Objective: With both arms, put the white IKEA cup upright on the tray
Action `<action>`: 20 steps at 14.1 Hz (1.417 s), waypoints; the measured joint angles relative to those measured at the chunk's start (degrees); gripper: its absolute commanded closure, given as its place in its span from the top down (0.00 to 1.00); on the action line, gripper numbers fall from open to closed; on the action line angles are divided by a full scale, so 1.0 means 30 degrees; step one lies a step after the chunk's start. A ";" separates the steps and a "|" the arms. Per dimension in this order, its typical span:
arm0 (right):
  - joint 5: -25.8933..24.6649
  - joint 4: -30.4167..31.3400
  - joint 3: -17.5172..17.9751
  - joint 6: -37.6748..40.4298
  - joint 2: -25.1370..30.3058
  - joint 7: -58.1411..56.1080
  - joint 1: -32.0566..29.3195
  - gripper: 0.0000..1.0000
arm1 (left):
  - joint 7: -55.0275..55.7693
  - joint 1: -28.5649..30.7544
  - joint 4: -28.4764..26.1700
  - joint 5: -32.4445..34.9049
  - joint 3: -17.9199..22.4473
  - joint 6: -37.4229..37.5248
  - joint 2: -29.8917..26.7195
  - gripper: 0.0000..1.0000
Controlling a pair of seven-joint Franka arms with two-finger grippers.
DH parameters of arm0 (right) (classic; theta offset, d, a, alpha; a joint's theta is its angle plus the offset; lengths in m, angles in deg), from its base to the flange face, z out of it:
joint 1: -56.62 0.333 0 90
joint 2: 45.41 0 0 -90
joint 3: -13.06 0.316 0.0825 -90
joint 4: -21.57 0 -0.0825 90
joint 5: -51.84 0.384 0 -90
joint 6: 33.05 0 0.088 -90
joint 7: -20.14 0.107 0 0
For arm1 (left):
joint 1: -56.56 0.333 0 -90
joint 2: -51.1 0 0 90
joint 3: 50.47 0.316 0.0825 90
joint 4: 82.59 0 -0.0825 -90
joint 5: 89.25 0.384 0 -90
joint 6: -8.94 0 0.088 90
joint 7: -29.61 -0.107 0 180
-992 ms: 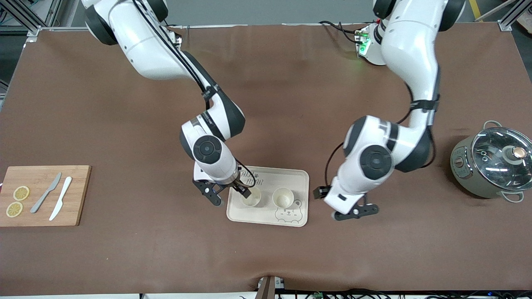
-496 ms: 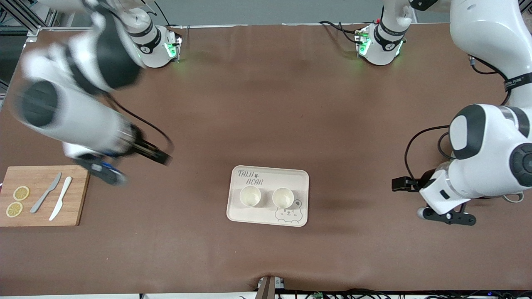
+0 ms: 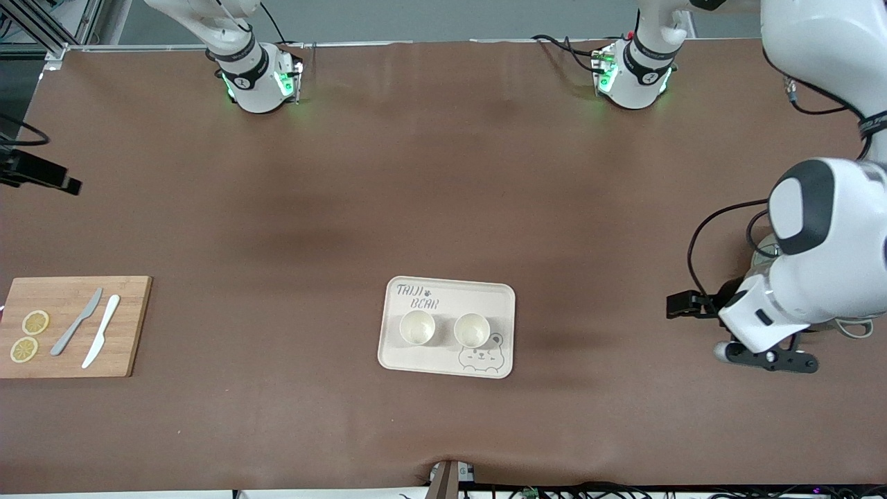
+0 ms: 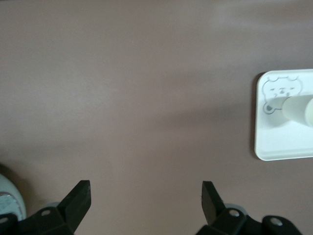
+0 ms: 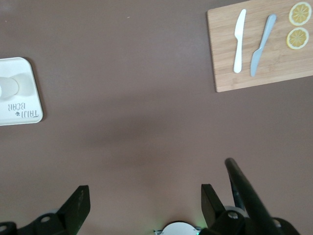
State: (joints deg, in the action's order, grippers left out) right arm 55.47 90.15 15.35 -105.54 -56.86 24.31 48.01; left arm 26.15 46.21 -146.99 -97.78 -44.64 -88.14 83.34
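Note:
Two white cups stand upright side by side on the cream tray, between its lettering and the bear drawing. My left gripper is over the table toward the left arm's end, well away from the tray, open and empty; the left wrist view shows the tray and one cup. My right gripper is open and empty, high over bare table. Only a black part of the right gripper shows in the front view. The right wrist view shows the tray's corner.
A wooden cutting board with two knives and two lemon slices lies at the right arm's end. A lidded pot is mostly hidden by the left arm. The arm bases stand along the table's edge farthest from the front camera.
My right gripper let go of the cup on the tray and swung up and away toward the right arm's end. My left arm drew away toward its own end.

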 measured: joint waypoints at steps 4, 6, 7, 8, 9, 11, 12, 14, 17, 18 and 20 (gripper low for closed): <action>0.0001 0.0058 0.0071 -0.0228 0.0000 -0.0175 -0.0275 1.00 | -0.0001 0.0367 -0.0021 0.0466 0.0081 0.1729 -0.1543 1.00; 0.0001 0.0058 0.0105 -0.0780 0.0001 -0.0175 -0.0276 1.00 | -0.0177 0.0850 -0.0040 0.0745 0.0102 0.2315 -0.1902 1.00; 0.0001 0.0055 0.0127 -0.1207 0.0002 -0.0175 -0.0275 1.00 | -0.0637 0.1216 -0.0050 0.0779 0.0112 0.2471 -0.2000 1.00; 0.0001 0.0034 0.0135 -0.1515 0.0005 -0.0174 -0.0276 1.00 | -0.1201 0.1647 -0.0058 0.0783 0.0110 0.2579 -0.2067 1.00; -0.0006 -0.0015 0.0127 -0.1683 0.0013 -0.0174 -0.0282 1.00 | -0.1700 0.2113 -0.0064 0.0784 0.0104 0.2649 -0.2124 1.00; -0.0179 -0.0237 0.0101 -0.1767 0.0052 -0.0171 -0.0329 1.00 | -0.2086 0.2708 -0.0066 0.0783 0.0098 0.2709 -0.2208 1.00; -0.0338 -0.0313 0.0101 -0.1767 0.0105 -0.0171 -0.0339 1.00 | -0.2084 0.2741 -0.0066 0.0783 0.0093 0.2713 -0.2233 1.00; -0.0440 -0.0413 0.0101 -0.1767 0.0155 -0.0163 -0.0348 1.00 | -0.1697 0.2670 -0.0066 0.0782 -0.0001 0.2714 -0.2249 1.00; -0.0444 -0.0433 0.0117 -0.1777 0.0155 -0.0147 -0.0364 1.00 | -0.1276 0.2310 -0.0255 0.0782 0.0282 0.2749 -0.2156 1.00; -0.0444 -0.0434 0.0143 -0.1802 0.0155 -0.0134 -0.0362 1.00 | -0.1203 0.1977 -0.0350 0.0782 0.0706 0.2745 -0.2005 1.00; -0.0520 -0.0432 0.0101 -0.1932 0.0147 -0.0089 -0.0402 1.00 | -0.0805 0.1428 -0.0394 0.0782 0.1498 0.2477 -0.1543 1.00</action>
State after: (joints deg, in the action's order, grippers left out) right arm 53.91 88.85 15.65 -111.33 -56.42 24.05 46.81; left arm 23.74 50.49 -148.18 -95.43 -40.15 -80.71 78.71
